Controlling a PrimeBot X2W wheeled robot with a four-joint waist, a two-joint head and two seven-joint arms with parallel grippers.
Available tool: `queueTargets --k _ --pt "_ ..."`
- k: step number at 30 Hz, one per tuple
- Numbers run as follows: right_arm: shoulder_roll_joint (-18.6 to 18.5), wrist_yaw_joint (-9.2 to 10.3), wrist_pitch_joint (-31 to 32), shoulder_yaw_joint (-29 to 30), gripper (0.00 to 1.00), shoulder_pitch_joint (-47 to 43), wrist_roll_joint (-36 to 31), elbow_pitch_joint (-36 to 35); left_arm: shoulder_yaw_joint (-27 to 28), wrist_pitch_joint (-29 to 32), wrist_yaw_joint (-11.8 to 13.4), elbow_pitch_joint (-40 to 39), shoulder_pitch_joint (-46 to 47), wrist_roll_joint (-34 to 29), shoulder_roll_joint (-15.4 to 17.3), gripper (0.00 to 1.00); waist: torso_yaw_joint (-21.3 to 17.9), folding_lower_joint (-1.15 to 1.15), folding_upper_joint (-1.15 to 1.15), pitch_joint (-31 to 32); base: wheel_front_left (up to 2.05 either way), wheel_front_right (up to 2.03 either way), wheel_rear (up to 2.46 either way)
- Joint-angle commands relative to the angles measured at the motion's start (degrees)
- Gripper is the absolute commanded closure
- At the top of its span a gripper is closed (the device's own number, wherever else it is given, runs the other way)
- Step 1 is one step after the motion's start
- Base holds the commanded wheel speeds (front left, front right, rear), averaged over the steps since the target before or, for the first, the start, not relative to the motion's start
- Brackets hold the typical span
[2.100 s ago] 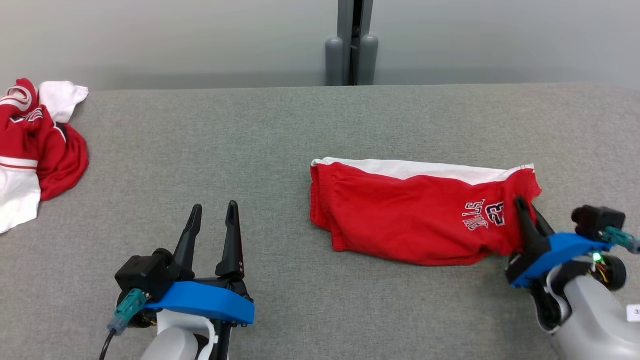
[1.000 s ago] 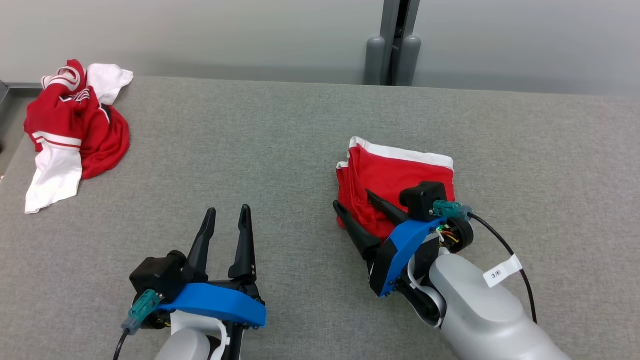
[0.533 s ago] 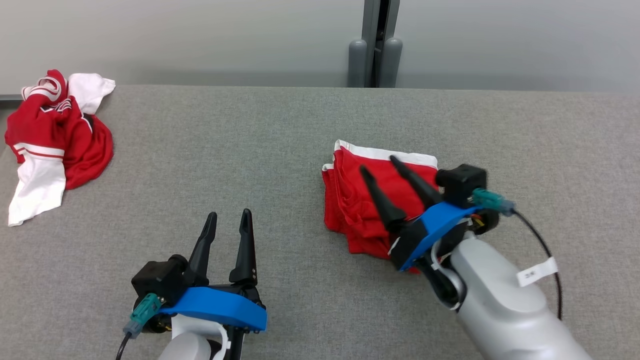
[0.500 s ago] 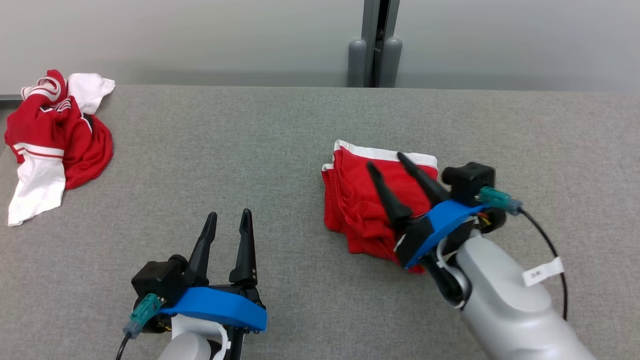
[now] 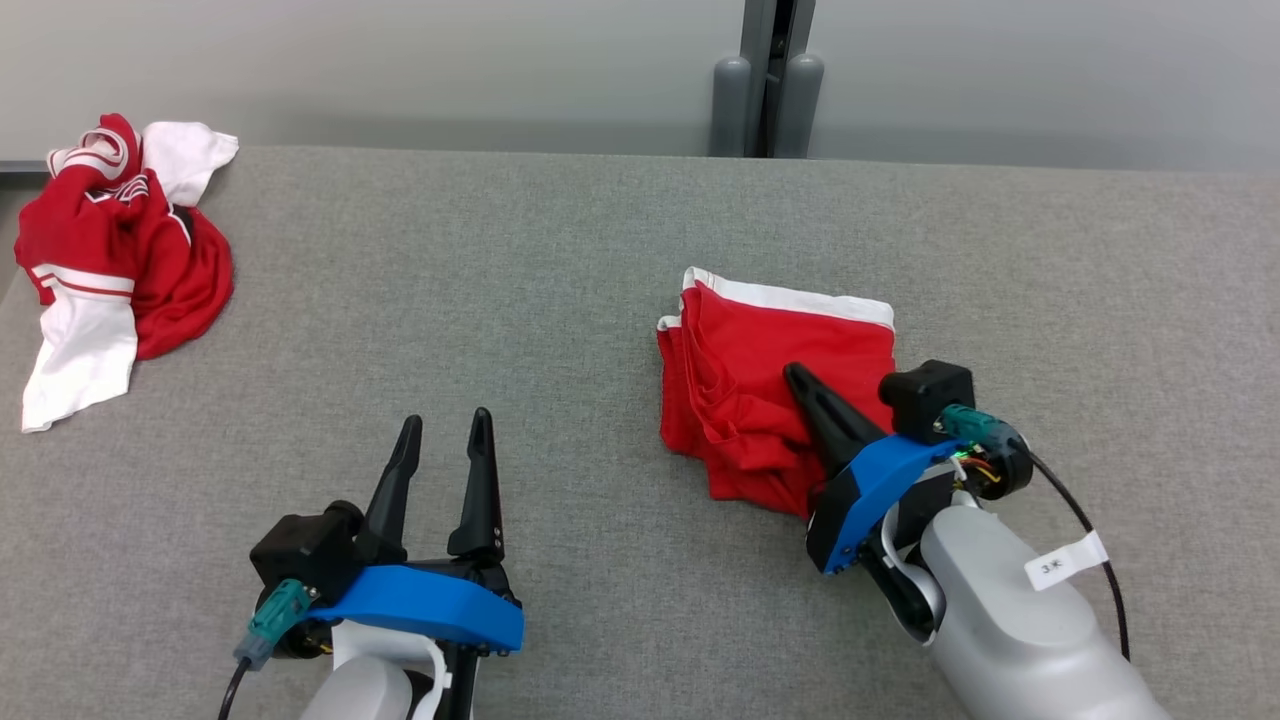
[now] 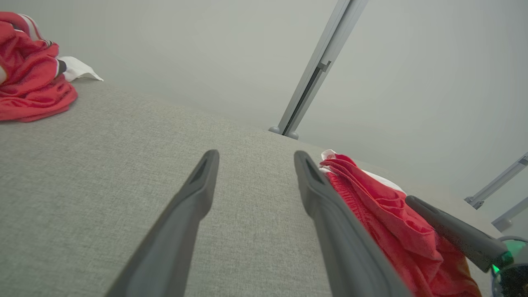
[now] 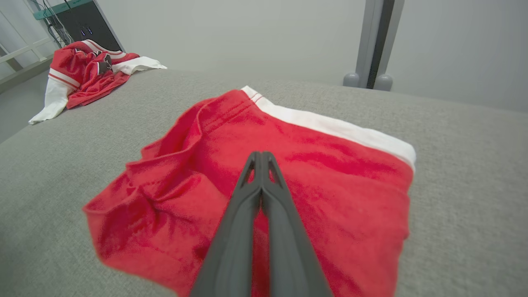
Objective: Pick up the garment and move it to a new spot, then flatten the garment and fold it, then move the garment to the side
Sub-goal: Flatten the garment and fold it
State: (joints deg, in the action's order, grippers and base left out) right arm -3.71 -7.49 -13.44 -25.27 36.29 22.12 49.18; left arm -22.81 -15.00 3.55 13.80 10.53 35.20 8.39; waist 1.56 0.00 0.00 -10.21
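Garment (image 5: 770,345) folded on table (image 5: 500,300), directly beneath right hand (image 5: 797,376), hand closed empty

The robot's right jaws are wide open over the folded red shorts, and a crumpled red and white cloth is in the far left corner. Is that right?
Not quite. The jaws of the right gripper are shut, not wide open. The right wrist view shows them pressed together over the folded red shorts. The crumpled red and white cloth is in the far left corner.
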Motion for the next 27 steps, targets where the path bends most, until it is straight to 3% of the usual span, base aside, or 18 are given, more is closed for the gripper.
queueTargets --k 1,15,24,25,27 --pt "0.4 0.00 0.4 -1.0 1.00 0.4 -0.4 0.7 0.6 -0.3 0.3 -0.2 0.6 -0.2 0.3 0.00 0.2 0.00 0.00 -0.3 0.00 0.00 0.00" --pt "0.8 0.00 5.1 -19.5 1.00 2.7 5.7 0.7 2.9 -0.3 -0.5 0.4 1.5 -1.6 -0.3 0.00 2.0 0.00 0.00 -1.7 0.00 0.00 0.00" --pt "0.8 0.00 -0.2 -23.5 1.00 3.0 6.5 -0.7 4.9 -0.3 -0.6 1.8 0.8 -5.5 -0.2 0.00 0.7 0.00 0.00 -0.2 0.00 0.00 0.00" --pt "0.8 0.00 -0.7 -23.0 0.98 2.6 6.3 -1.3 5.0 -0.3 -0.5 1.9 0.7 -6.2 -0.2 0.00 0.4 0.00 0.00 0.1 0.00 0.00 0.00" --pt "0.8 0.00 -1.4 -21.7 0.76 1.6 5.6 -2.2 5.3 -0.3 -0.4 2.1 0.4 -7.3 -0.1 0.00 -0.3 0.00 0.00 0.8 0.00 0.00 0.00"
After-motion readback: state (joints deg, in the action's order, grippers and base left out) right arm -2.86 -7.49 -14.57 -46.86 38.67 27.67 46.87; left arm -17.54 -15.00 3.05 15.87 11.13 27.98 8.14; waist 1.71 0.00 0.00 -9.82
